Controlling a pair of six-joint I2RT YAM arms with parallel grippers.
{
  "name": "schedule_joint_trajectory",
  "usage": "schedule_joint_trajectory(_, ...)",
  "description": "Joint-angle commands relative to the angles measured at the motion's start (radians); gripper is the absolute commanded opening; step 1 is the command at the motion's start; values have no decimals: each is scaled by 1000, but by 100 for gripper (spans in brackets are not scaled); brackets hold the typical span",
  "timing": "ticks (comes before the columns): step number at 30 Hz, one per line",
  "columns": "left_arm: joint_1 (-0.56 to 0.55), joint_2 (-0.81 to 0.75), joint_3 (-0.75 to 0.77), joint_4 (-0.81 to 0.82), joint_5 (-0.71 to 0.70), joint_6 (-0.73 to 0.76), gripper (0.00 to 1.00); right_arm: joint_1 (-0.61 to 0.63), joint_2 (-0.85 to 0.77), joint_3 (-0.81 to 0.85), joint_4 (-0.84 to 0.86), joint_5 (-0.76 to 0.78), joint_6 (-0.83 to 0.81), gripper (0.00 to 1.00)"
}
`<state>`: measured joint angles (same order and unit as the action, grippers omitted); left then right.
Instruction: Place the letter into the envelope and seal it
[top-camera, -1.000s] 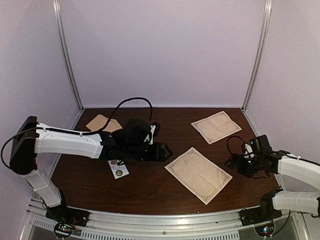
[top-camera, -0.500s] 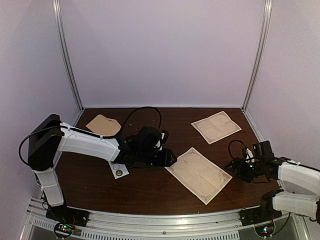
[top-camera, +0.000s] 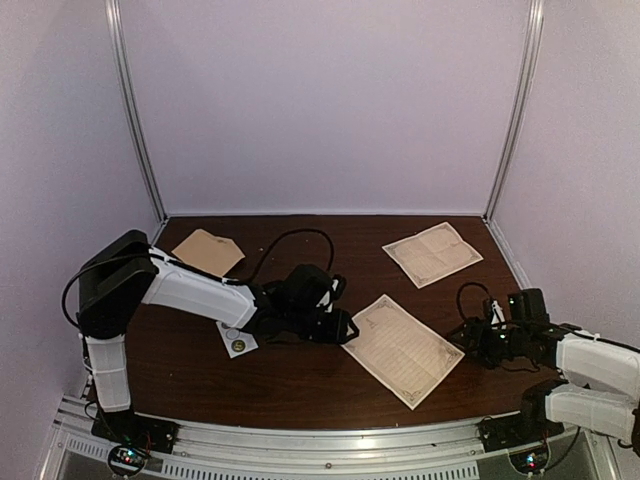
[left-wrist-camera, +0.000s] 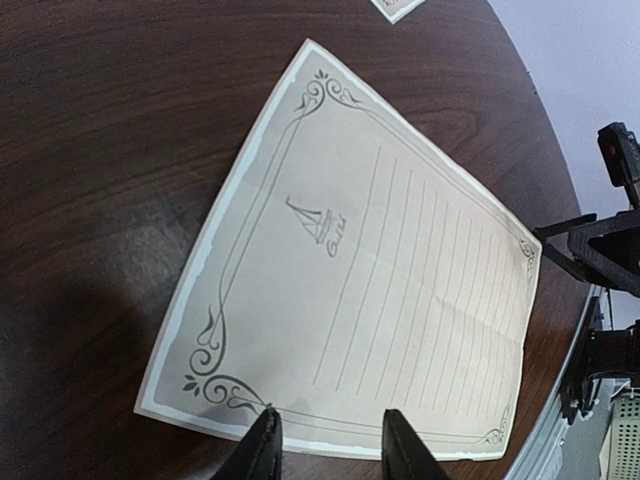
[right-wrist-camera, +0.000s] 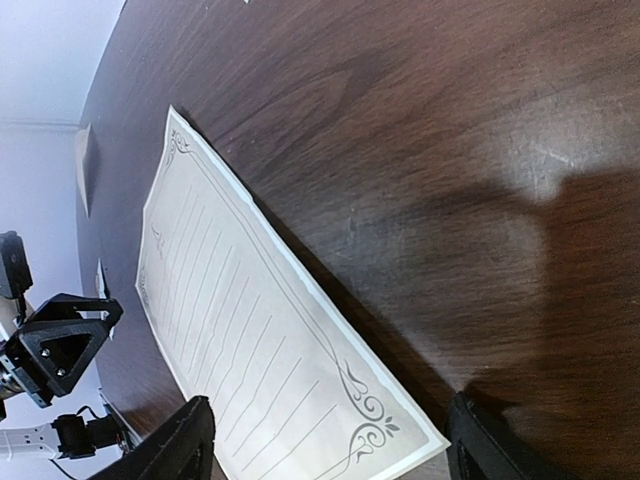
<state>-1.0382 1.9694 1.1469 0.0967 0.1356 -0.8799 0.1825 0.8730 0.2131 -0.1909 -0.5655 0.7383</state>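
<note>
The letter (top-camera: 397, 348), a cream sheet with a printed border and ruled lines, lies flat on the table's middle right. It also shows in the left wrist view (left-wrist-camera: 360, 270) and the right wrist view (right-wrist-camera: 240, 330). My left gripper (top-camera: 345, 326) is open, its tips (left-wrist-camera: 328, 440) over the letter's left short edge. My right gripper (top-camera: 470, 335) is open wide and low at the letter's right corner (right-wrist-camera: 330, 450). The tan envelope (top-camera: 207, 250) lies at the back left, apart from both grippers.
A second cream sheet (top-camera: 432, 252) lies at the back right. A small white sticker card (top-camera: 237, 338) with round dots lies under the left arm. The dark wooden table (top-camera: 300, 385) is walled in by pale panels.
My left arm has come down and slightly to the right, at the letter's left edge. My right gripper has shifted slightly down and back toward the near edge.
</note>
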Motion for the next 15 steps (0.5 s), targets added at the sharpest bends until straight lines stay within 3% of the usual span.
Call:
schedule_joint_trajectory(1,-6,18,-4,42,30,14,35,-6,-2,-42,-3,-49,55,79)
schedule_joint_trajectory(4,-6,29,-20,42,37,9,34,-6,-2,-54,30,-78,80,76)
schedule_joint_trajectory(15,-6,50,-52,31,37,2,32,-6,2,-85,151,-155,140,50)
